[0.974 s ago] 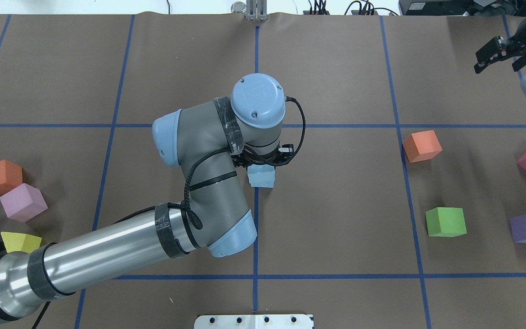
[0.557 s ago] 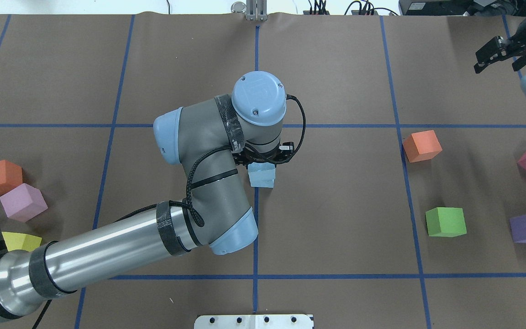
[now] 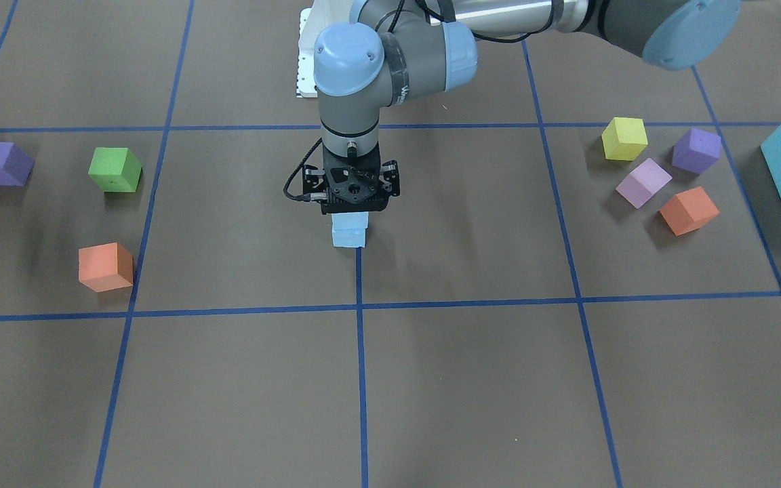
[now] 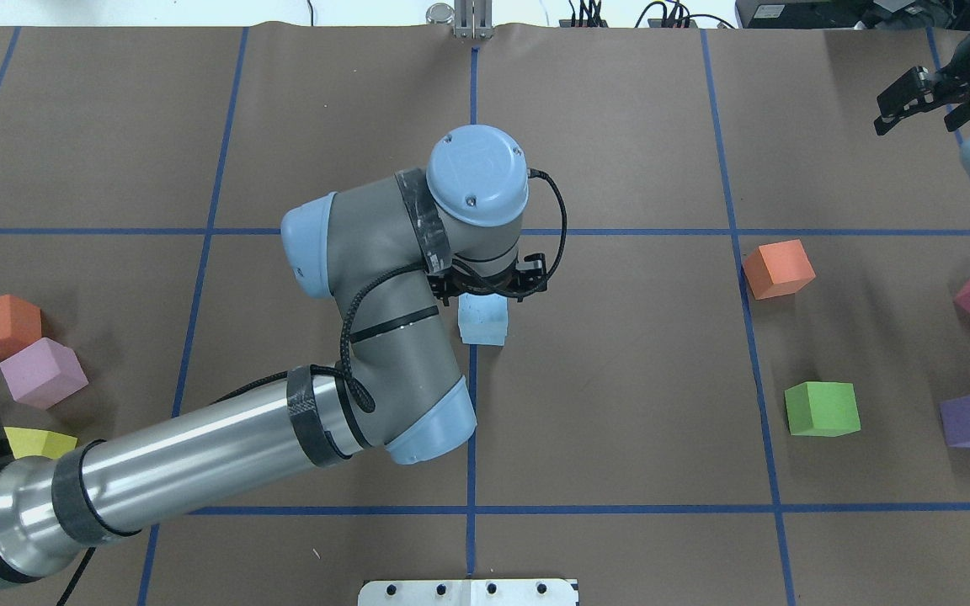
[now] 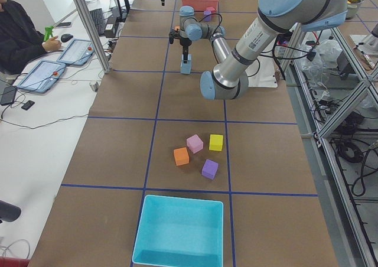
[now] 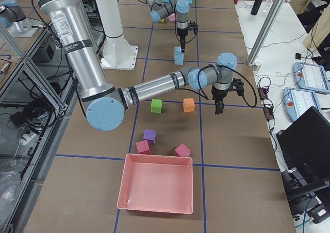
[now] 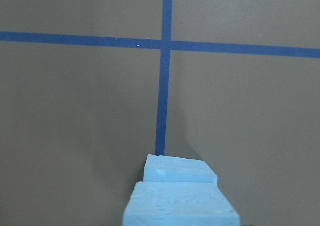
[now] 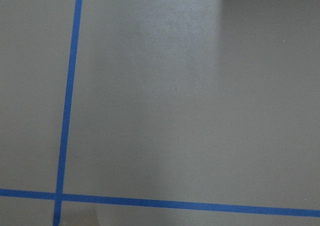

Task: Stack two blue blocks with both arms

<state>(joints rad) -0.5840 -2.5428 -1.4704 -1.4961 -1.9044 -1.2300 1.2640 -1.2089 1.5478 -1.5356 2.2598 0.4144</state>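
Left gripper (image 3: 350, 209) over two stacked pale-blue foam cubes (image 3: 349, 232) — jaws hidden, can't tell; right gripper (image 4: 933, 97), edge-cropped — parted, empty.

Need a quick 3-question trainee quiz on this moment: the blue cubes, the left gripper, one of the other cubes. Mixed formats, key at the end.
1. True or false: the two pale sky-blue foam cubes stand stacked, one on top of the other.
2. Pick one: the left gripper is A) right at the top of that stack, B) far off to one side of it, C) beneath it.
3. Fill in: the green foam cube lies on the robot's ___ side.

Key: 1 true; 2 A; 3 right.
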